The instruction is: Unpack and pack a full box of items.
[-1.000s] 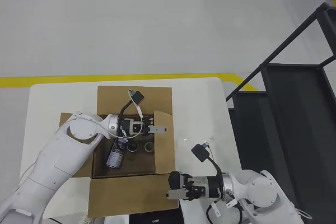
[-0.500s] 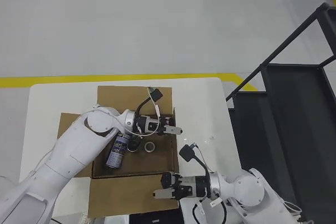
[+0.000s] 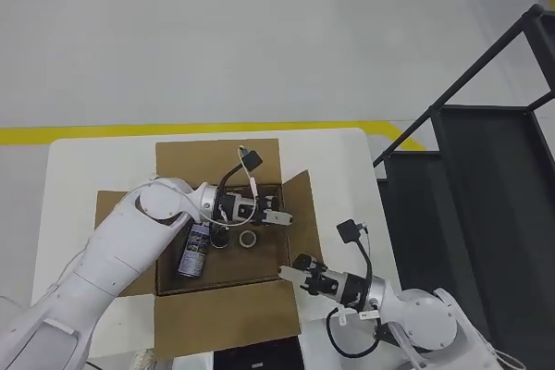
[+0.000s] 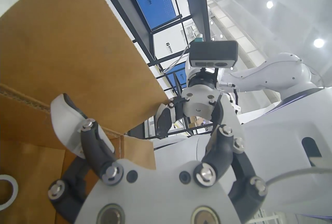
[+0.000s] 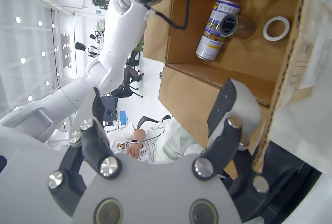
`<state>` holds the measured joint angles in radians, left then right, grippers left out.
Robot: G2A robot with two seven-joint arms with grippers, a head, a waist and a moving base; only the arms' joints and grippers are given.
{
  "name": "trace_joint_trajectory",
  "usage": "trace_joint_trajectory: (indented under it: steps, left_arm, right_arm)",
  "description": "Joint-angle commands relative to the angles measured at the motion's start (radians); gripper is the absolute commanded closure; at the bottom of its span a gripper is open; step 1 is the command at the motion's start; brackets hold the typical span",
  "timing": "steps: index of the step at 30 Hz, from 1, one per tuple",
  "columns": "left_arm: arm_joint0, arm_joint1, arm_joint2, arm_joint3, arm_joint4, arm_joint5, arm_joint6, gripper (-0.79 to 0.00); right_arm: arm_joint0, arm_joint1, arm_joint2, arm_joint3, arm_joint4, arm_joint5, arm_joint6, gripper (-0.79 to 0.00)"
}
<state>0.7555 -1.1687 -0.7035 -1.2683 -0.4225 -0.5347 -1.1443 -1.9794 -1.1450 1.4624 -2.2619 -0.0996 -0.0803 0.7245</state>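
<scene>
Inside box [image 3: 227, 319]: spray can [image 3: 194, 252] lying flat, long axis far-to-near, tape ring [image 3: 249, 239] near it
Left gripper [image 3: 283, 219]: jaws apart, empty, over box's right side, nearer arm, spray can to its left
Right gripper [image 3: 291, 271]: jaws apart, empty, outside near-right corner

I see grey floor [image 3: 259, 55] around the white surface [image 3: 74, 166], a yellow line [image 3: 92, 134] just beyond it, dark metal stairs [image 3: 472, 185] beside it, round ceiling lights [image 4: 269, 4] overhead.
</scene>
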Motion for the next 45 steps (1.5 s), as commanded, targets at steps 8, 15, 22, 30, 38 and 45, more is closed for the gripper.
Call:
trace_joint_trajectory:
  steps: [8, 15, 22, 30, 38, 45]
  left_arm:
    - [0.271, 0.130, -0.318, -0.306, 0.101, 0.078, -0.066, -0.785]
    - [0.545, 0.208, -0.629, -0.506, 0.186, 0.163, -0.071, -0.785]
    - [0.795, 0.251, -0.924, -0.602, 0.227, 0.213, -0.080, -0.785]
    - [0.973, 0.266, -1.109, -0.621, 0.281, 0.275, -0.052, -0.785]
    - [1.043, 0.261, -1.152, -0.570, 0.303, 0.338, 0.095, -0.785]
    - [1.013, 0.259, -1.111, -0.501, 0.254, 0.306, 0.094, -0.785]
  right_arm:
    - [0.027, 0.000, -0.003, 0.041, -0.027, 0.074, -0.097, -0.785]
    - [0.157, -0.006, -0.084, 0.151, -0.031, 0.127, -0.110, -0.785]
    - [0.234, -0.016, -0.143, 0.229, -0.110, 0.169, -0.252, -0.785]
    - [0.258, -0.024, -0.176, 0.282, -0.142, 0.185, -0.347, -0.785]
    - [0.278, -0.031, -0.218, 0.316, -0.212, 0.269, -0.416, -0.785]
    - [0.322, -0.039, -0.282, 0.334, -0.227, 0.287, -0.376, -0.785]
